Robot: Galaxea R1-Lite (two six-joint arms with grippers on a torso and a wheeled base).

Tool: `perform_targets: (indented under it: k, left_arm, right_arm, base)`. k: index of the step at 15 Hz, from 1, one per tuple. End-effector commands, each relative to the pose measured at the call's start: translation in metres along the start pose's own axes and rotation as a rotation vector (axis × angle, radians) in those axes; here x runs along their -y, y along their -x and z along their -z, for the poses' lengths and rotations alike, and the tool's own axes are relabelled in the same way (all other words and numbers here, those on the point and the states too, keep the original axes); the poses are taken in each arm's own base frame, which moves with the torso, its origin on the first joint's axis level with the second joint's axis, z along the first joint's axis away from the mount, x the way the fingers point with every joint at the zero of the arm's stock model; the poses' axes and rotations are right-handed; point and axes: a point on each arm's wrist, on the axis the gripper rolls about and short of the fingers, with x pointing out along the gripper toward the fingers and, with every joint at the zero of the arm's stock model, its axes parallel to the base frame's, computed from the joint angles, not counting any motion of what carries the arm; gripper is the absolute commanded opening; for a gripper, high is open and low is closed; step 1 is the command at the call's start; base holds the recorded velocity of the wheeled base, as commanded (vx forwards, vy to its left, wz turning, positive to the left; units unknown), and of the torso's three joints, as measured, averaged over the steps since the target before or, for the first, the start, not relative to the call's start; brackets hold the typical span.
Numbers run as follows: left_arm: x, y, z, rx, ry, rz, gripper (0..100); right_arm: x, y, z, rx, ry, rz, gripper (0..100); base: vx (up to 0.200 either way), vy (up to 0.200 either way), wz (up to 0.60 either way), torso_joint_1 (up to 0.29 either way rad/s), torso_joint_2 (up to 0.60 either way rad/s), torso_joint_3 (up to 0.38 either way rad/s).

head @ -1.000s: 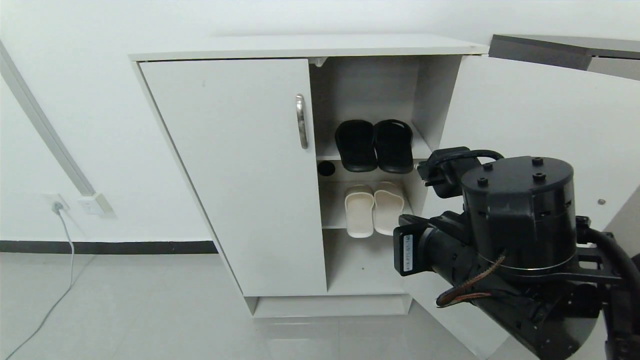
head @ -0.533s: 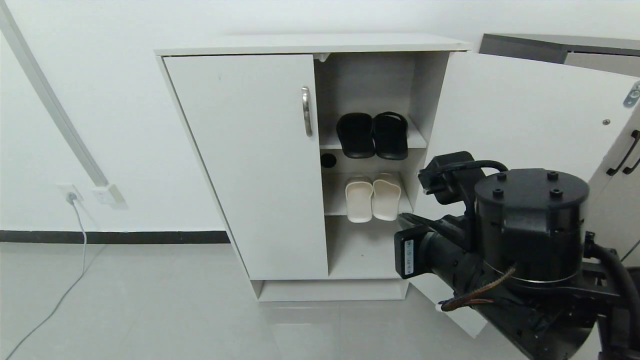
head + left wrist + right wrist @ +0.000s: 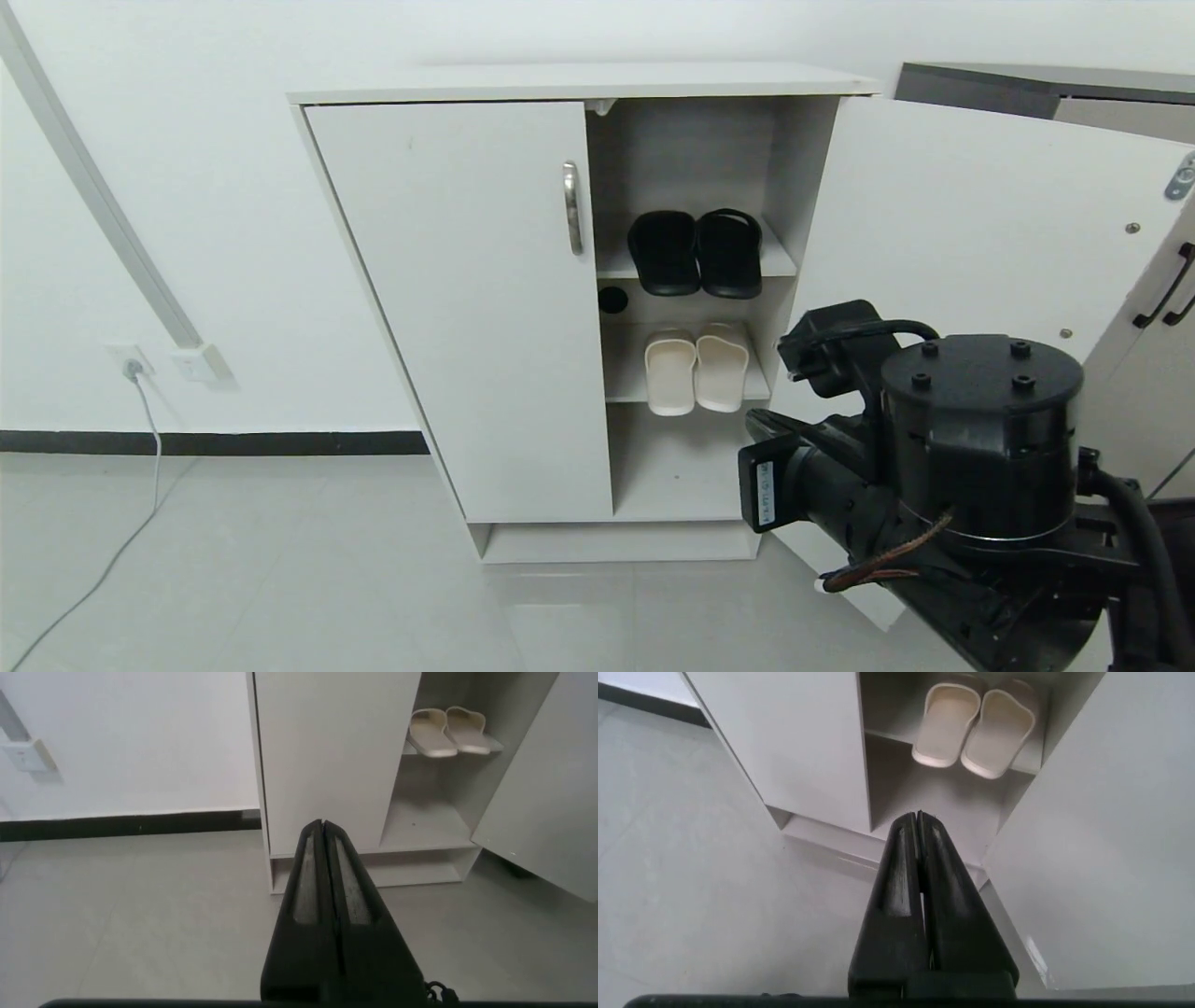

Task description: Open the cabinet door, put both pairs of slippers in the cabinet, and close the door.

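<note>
Two pairs, black slippers (image 3: 695,252) and beige slippers (image 3: 696,369), shelved; right arm (image 3: 980,439) hides door (image 3: 971,233) lower corner; left end effector (image 3: 322,868), right end effector (image 3: 920,859) pressed together, angled floorward.

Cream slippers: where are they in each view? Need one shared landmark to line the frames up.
Head view: cream slippers directly below the black slippers, right of the closed door.
Left wrist view: cream slippers on their shelf beside the closed door.
Right wrist view: cream slippers beside the closed door.
Shared landmark: the closed door.
</note>
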Motion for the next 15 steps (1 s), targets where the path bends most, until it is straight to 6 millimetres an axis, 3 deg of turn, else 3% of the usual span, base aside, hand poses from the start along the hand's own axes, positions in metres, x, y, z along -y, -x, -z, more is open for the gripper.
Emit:
perform_targets:
  k: [1, 10, 15]
  left_arm:
    - [0.0, -0.0001, 0.0, -0.001, 0.0, -0.001, 0]
    - [0.0, -0.0001, 0.0, -0.001, 0.0, -0.001, 0]
    - [0.0, -0.0001, 0.0, -0.001, 0.002, -0.001, 0]
  right_arm:
    - [-0.001, -0.002, 0.0021, -0.006, 0.005, 0.002, 0]
    - [0.0003, -0.0027, 0.0028, -0.009, 0.006, 0.006, 0]
    - [0.001, -0.0032, 0.0027, -0.009, 0.006, 0.009, 0]
  base:
    - [0.0, 0.0, 0.0, 0.0, 0.0, 0.0]
    - [0.0, 0.0, 0.0, 0.0, -0.01, -0.012]
    - [0.0, 0.0, 0.0, 0.027, -0.32, -0.33]
